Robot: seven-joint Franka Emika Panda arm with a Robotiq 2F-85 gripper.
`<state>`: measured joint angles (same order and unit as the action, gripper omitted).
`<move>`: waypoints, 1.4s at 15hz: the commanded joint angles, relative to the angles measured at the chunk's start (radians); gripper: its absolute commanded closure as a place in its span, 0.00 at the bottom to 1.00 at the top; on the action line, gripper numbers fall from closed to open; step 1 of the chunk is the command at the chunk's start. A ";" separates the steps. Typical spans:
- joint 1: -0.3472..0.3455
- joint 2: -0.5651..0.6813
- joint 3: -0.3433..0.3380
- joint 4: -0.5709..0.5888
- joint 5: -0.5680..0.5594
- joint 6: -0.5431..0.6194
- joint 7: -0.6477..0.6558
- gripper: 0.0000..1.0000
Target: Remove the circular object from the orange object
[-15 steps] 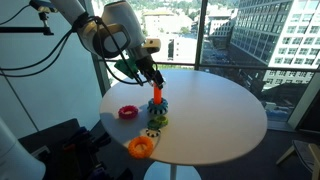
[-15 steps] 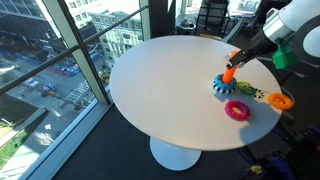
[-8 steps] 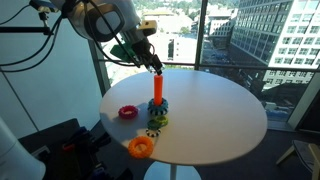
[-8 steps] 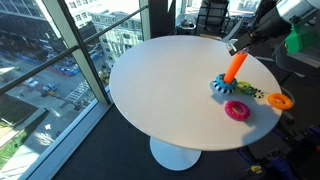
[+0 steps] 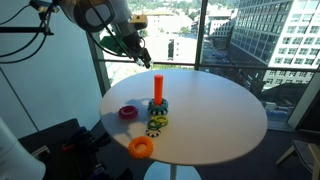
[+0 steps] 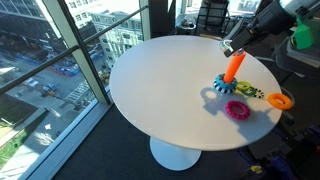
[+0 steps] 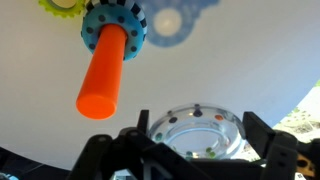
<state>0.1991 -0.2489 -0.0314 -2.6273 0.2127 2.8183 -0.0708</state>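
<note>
The orange peg (image 5: 158, 87) stands upright on its blue gear-rimmed base (image 5: 158, 106) on the white round table; it also shows in an exterior view (image 6: 235, 67) and the wrist view (image 7: 105, 75). Its shaft is bare. My gripper (image 7: 195, 138) is shut on the circular object (image 7: 172, 128), a ring with a centre hole that looks pale and see-through here, with small coloured dots on its rim. In both exterior views the gripper (image 5: 137, 55) (image 6: 228, 47) hangs in the air above and beside the peg's top, apart from it.
On the white table (image 5: 225, 115) near the peg lie a red ring (image 5: 128, 112), an orange ring (image 5: 140, 147), a yellow-green gear ring (image 5: 157, 122) and a black-and-white piece (image 5: 152, 131). Large windows stand close behind the table.
My gripper was at the top of the peg a second ago, rose, and now is clear of it, higher and off to the side, with the ring in its jaws.
</note>
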 commanded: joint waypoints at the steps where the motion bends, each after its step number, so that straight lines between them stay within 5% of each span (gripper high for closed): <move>1: 0.050 0.022 -0.025 0.033 0.105 -0.097 -0.115 0.33; 13: -0.059 0.209 0.024 0.080 0.058 -0.261 -0.115 0.33; 21: -0.104 0.326 0.056 0.092 -0.009 -0.223 -0.108 0.33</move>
<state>0.1215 0.0392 0.0017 -2.5602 0.2343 2.5901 -0.1844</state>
